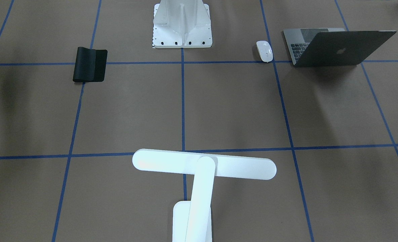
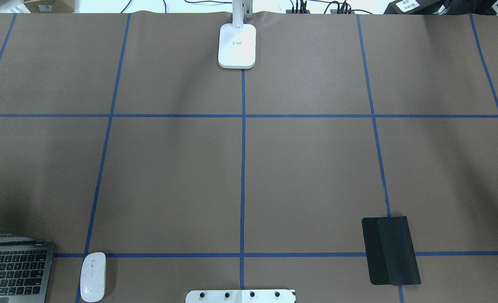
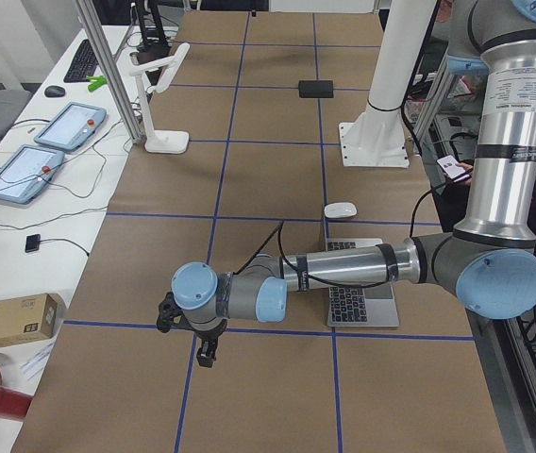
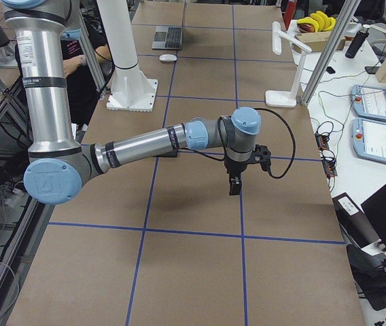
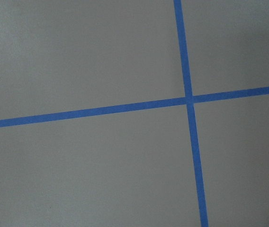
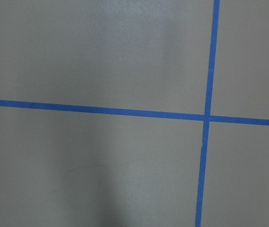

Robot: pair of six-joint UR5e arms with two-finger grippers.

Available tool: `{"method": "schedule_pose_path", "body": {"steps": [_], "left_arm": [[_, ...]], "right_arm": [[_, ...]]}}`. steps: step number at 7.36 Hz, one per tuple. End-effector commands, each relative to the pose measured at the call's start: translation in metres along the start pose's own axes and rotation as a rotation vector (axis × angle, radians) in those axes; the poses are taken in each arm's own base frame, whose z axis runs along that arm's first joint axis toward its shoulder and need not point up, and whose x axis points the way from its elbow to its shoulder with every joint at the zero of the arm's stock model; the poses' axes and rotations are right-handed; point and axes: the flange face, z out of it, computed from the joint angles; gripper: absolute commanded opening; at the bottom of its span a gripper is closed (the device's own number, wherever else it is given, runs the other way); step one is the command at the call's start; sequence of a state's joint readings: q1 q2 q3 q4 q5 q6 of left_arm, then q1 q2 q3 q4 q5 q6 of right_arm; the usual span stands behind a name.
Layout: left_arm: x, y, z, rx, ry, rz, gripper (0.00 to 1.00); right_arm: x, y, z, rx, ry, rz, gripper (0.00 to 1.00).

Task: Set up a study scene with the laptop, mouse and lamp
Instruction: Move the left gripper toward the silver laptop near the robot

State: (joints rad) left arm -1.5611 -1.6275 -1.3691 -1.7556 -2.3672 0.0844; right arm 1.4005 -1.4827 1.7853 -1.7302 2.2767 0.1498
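While both arms hung out over it, the brown paper-covered worktop (image 2: 316, 168) lay marked into big squares by blue tape (image 2: 242, 168). From the left-end view the left arm (image 3: 343, 269) reached low across the frame's middle, passing over the laptop. From the right-end view the right arm (image 4: 138, 144) stretched from the left edge towards the centre. A white ribbed mount (image 1: 182, 27) stood bolted at top centre of the front-facing view.

Next in size, the lamp (image 1: 202, 188) filled the bottom centre of the front-facing view, its long bar head lying crosswise above the flat arm. In the overhead view its rectangular base sat at top centre, by the worktop's far edge.

In the upper right of the front-facing view sat the laptop (image 1: 340, 48), open, its grey lid and logo turned to that camera. Overhead, only its keyboard corner showed, at the lower left.

A black mouse pad (image 1: 89, 64), one side folded over itself, lay in the upper left of the front-facing view, well apart from everything else.

Just left of the laptop in that view, near it but not touching, rested the mouse (image 1: 264, 51).

Pointing down above the paper at lower left of the left-end view was the left tool (image 3: 208, 351); the right tool (image 4: 234, 183) hung likewise at the centre of the right-end view. From those side angles alone I could not tell whether either tool's fingers were apart or together.
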Motion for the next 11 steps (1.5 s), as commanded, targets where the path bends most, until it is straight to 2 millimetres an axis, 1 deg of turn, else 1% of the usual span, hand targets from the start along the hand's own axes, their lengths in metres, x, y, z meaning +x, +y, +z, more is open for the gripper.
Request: {"method": "schedule_pose_path", "body": {"steps": [1,2,3,4,5,6,7,8,9,10,11], "left_arm": [[0.0,0.0,0.0,0.001,0.001,0.002,1.0],[0.003,-0.002,-0.004,0.008,0.001,0.007,1.0],[0.014,-0.006,-0.014,0.027,0.0,0.027,1.0],[0.034,-0.01,-0.033,0.06,0.008,0.023,1.0],[0.059,0.001,-0.053,0.1,0.035,0.0,1.0],[0.091,0.018,-0.08,0.147,0.058,0.036,1.0],[0.127,0.036,-0.109,0.204,0.085,0.108,1.0],[0.158,0.053,-0.13,0.23,0.116,0.161,1.0],[0.192,0.06,-0.125,0.21,0.149,0.239,1.0],[0.222,0.066,-0.113,0.174,0.166,0.337,1.0],[0.248,0.068,-0.103,0.153,0.179,0.485,1.0]], "right_arm": [[0.0,-0.001,0.0,0.001,0.0,-0.006,1.0],[-0.002,-0.001,-0.002,0.005,-0.001,-0.007,1.0],[-0.008,0.0,-0.008,0.018,-0.009,-0.022,1.0],[-0.019,-0.001,-0.022,0.046,-0.011,-0.047,1.0],[-0.036,-0.001,-0.041,0.084,-0.018,-0.076,1.0],[-0.045,0.001,-0.048,0.1,-0.022,-0.099,1.0],[-0.057,0.002,-0.044,0.094,-0.023,-0.126,1.0],[-0.069,-0.001,-0.037,0.1,-0.036,-0.153,1.0],[-0.083,0.0,-0.033,0.091,-0.095,-0.183,1.0],[-0.092,0.002,-0.037,0.084,-0.156,-0.209,1.0],[-0.101,0.003,-0.035,0.096,-0.169,-0.242,1.0]]}}
